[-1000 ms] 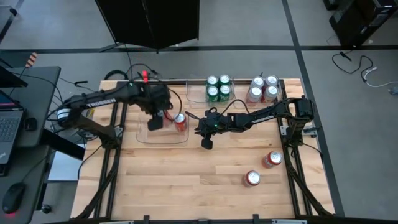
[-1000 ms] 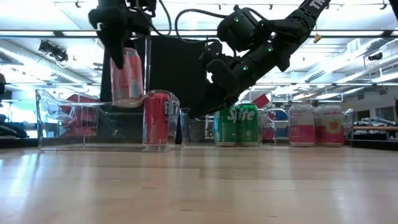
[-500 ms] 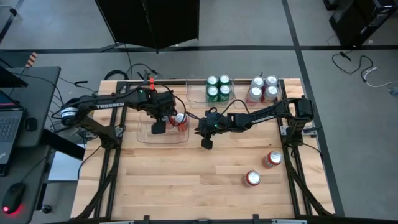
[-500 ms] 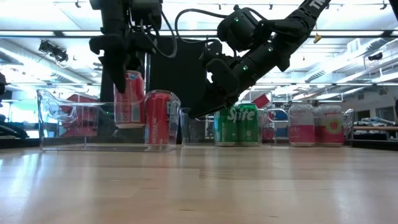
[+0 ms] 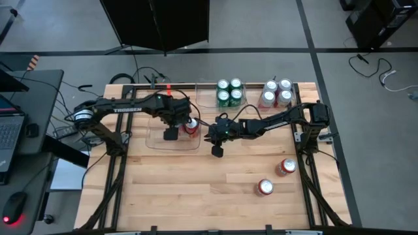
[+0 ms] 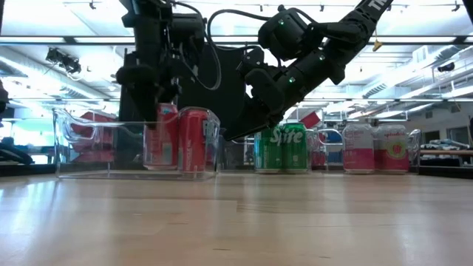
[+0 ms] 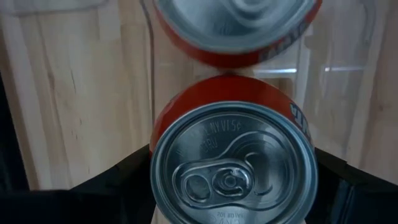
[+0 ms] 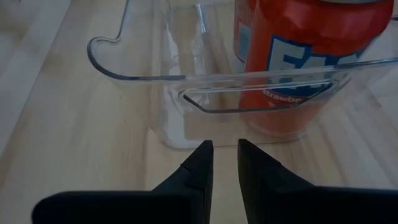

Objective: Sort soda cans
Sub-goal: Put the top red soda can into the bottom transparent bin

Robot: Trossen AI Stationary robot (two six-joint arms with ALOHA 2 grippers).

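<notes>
A: Where is the red can [image 7: 233, 165] sitting right now?

B: The left hand [image 5: 172, 125] is grasping it and holding it inside the clear bin [image 5: 151, 145] at the desk's [image 5: 196, 189] ten o'clock, touching or just beside a second red can [image 5: 189, 126] already standing there.

A: And the other colours?

B: Four green cans [image 5: 228, 92] are filling the bin at twelve o'clock, and four silver-white cans [image 5: 277, 93] are standing together at one o'clock, so those look done.

A: What is left?

B: Two red cans [image 5: 275, 177] are lying loose at five o'clock. The right hand [image 5: 216, 149] is hovering near the middle, nearly clenched and carrying nothing. Judging by this, roughly three quarters is sorted.
</notes>
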